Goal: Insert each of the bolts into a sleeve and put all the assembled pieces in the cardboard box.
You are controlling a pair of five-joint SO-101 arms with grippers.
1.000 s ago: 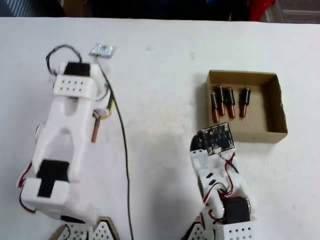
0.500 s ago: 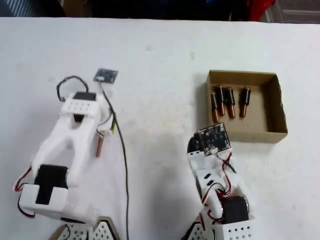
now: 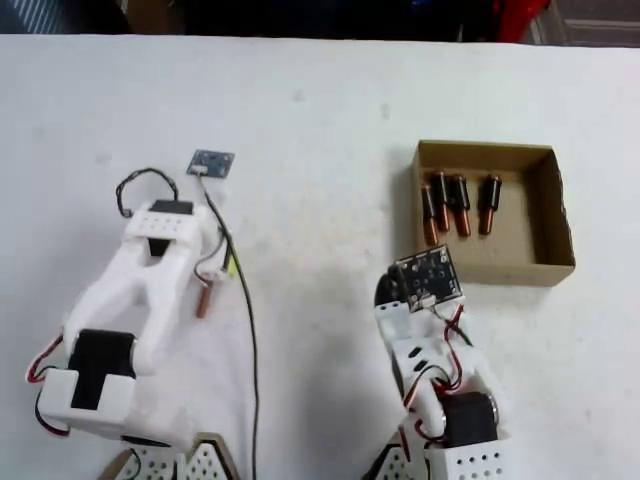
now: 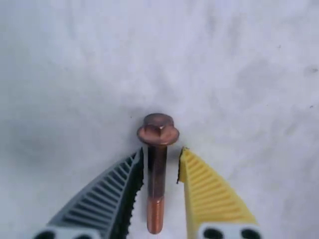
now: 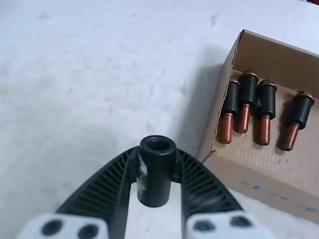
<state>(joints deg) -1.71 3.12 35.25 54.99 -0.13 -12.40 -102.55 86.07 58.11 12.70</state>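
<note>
Bright, even light falls from above on the white tabletop (image 3: pixel 330 90), which looks nearly washed out in the high view, while the room (image 3: pixel 300 15) beyond its far edge stays dark. Shadows are soft: a grey patch lies on the tabletop beside the bolt (image 4: pixel 157 169), whose copper head has a dull sheen. The cardboard box (image 5: pixel 219 94) shades the tabletop along its outer wall. Faint highlights edge the black sleeve (image 5: pixel 157 172).
</note>
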